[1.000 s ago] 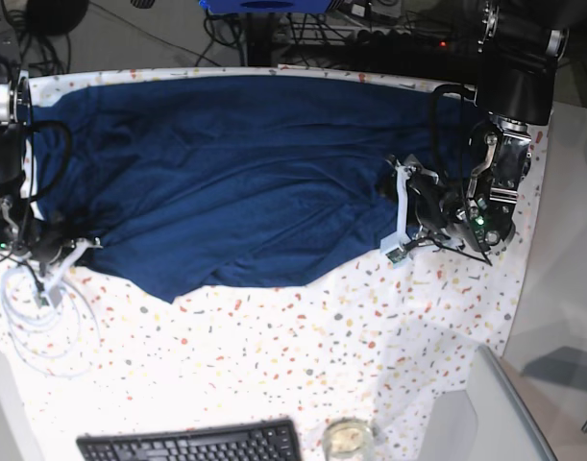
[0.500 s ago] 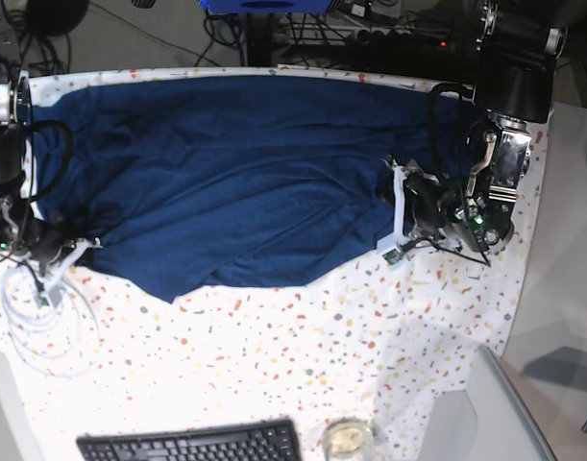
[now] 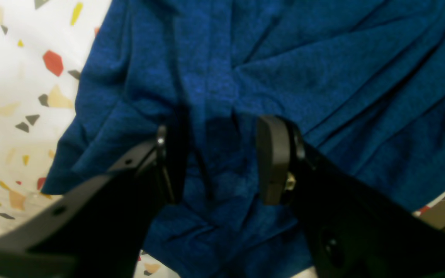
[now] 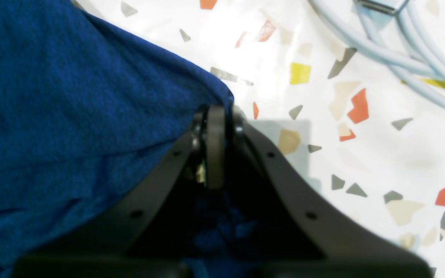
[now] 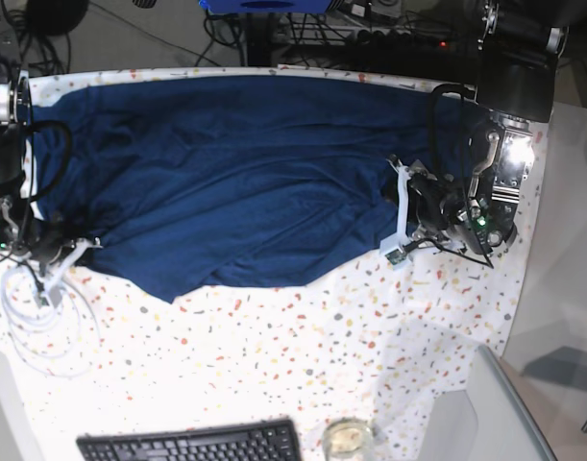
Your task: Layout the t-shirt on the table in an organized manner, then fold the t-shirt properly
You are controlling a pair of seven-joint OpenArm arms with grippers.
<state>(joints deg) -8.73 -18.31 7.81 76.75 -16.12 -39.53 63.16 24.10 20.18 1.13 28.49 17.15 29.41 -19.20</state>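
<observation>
T-shirt (image 5: pixel 226 173) spread rumpled across table (image 5: pixel 322 355), right gripper (image 4: pixel 215 116) clamped on its corner, left gripper (image 3: pixel 216 154) jaws apart (straddling fabric, no grip evident)

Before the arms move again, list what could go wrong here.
The left gripper straddles bunched t-shirt folds with jaws apart; closing may pinch several layers. The right gripper is shut on the t-shirt's corner beside loose white cables; pulling could snag them.
</observation>
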